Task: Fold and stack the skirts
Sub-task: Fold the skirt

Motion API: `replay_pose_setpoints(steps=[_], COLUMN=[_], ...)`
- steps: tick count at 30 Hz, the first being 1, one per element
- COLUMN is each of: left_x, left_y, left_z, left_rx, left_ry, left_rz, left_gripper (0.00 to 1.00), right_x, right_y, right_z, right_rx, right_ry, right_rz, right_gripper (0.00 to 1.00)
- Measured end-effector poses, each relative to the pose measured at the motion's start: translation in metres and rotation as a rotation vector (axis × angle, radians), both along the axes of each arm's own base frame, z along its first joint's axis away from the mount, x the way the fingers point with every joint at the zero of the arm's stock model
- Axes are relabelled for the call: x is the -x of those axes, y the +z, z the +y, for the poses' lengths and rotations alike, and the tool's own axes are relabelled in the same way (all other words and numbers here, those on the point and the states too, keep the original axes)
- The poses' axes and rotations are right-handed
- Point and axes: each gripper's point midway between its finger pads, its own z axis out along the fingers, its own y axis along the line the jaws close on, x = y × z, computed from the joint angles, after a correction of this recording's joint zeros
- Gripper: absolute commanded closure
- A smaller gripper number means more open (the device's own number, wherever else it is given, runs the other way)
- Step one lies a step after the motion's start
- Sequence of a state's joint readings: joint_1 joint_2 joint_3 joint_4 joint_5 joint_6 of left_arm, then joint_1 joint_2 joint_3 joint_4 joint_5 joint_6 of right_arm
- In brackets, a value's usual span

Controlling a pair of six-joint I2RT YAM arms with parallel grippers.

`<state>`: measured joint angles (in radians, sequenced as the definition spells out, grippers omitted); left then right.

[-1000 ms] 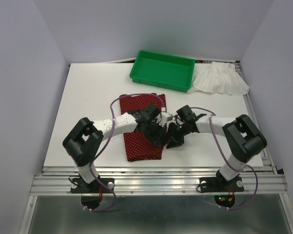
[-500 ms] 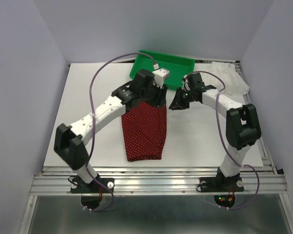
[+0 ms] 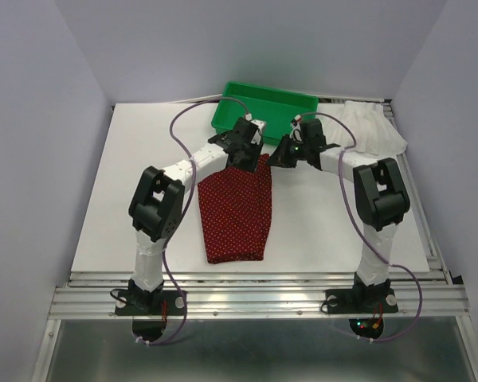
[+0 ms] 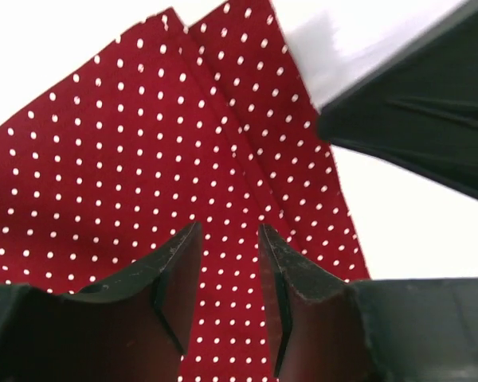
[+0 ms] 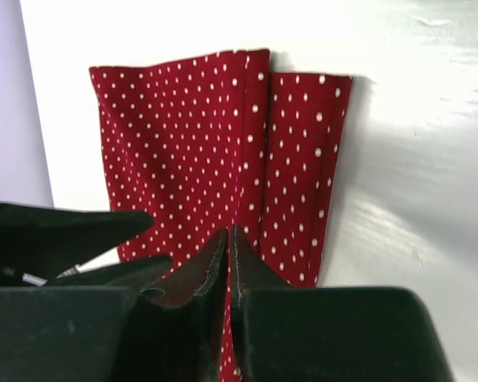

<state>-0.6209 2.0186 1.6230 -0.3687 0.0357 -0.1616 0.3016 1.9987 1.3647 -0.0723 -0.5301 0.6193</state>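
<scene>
The left tool (image 4: 229, 232) hangs with its fingers apart over the far end of the dark red skirt (image 3: 235, 211), which lies folded in the middle of the counter (image 3: 143, 175). The right tool (image 5: 229, 232), fingers together, is at that same end. The white skirt (image 3: 374, 127) lies at the far right corner.
</scene>
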Motion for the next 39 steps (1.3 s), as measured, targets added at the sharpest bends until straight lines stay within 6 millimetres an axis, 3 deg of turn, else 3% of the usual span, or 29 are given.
replay_pose_setpoints(steps=[7, 13, 18, 21, 27, 39], left_x=[-0.015, -0.027, -0.034, -0.037, -0.042, -0.040], left_y=[0.009, -0.016, -0.044, -0.052, -0.055, -0.049], left_z=[-0.011, -0.017, -0.016, -0.015, -0.018, -0.022], left_rx=[0.046, 0.039, 0.002, -0.013, -0.008, 0.018], left_ry=[0.023, 0.054, 0.088, 0.099, 0.108, 0.094], left_rz=[-0.048, -0.035, -0.012, -0.007, -0.009, -0.010], left_gripper=[0.54, 0.53, 0.54, 0.58, 1.00, 1.00], right_x=[-0.005, -0.006, -0.007, -0.008, -0.008, -0.009], right_y=[-0.027, -0.059, -0.062, -0.062, -0.064, -0.063], right_z=[0.004, 0.003, 0.004, 0.004, 0.004, 0.005], right_rx=[-0.026, -0.008, -0.018, -0.021, -0.027, -0.032], right_ry=[-0.007, -0.024, -0.029, -0.031, -0.033, -0.037], right_rz=[0.020, 0.058, 0.059, 0.056, 0.045, 0.044], right_gripper=[0.91, 0.91, 0.91, 0.91, 0.90, 0.90])
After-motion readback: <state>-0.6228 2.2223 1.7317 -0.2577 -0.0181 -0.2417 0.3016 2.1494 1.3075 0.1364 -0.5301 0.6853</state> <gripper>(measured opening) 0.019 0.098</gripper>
